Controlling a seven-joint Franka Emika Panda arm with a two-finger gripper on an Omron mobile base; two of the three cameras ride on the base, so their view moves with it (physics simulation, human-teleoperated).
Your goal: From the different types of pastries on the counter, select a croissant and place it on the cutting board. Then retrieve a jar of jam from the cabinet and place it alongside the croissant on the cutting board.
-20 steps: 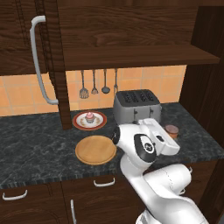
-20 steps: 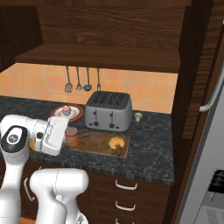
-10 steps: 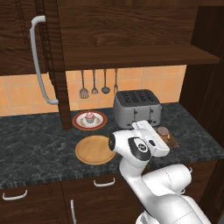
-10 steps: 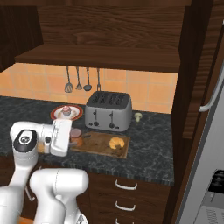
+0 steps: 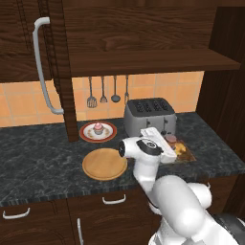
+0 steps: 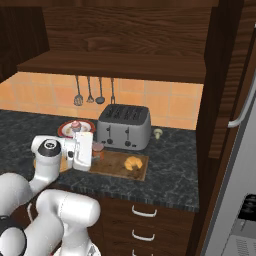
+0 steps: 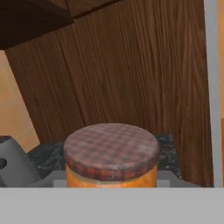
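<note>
1. Right, jaws are clamped on the jar of jam [image 7: 111,154]. The hand view has its checked lid right in front of the lens, with the orange body just under it.
2. Gripper [image 6: 93,152] is low over the near-left end of the cutting board [image 6: 118,167], on the toaster [image 6: 123,126] side. In the right base view the jar lid [image 6: 97,147] pokes out just past the hand.
3. Croissant [image 6: 132,162] already lies on the board, toward its right end, apart from the jar.
4. Key relation: the free patch of board sits between the jar and the croissant, i.e. right of the gripper along the board's long axis, which runs parallel to the counter [image 6: 180,165] edge.
5. Jar axis looks upright, lid up, so I judge it can go straight down with no reorientation.
6. Can't tell whether the jar base is touching the board yet; the hand hides it in both base views.
7. Left base view agrees: jar [image 5: 170,139] in front of the toaster, croissant [image 5: 180,149] just beyond it on the board.
8. Risk as I read it: drifting right would nudge the croissant; drifting back meets the toaster front.
</note>
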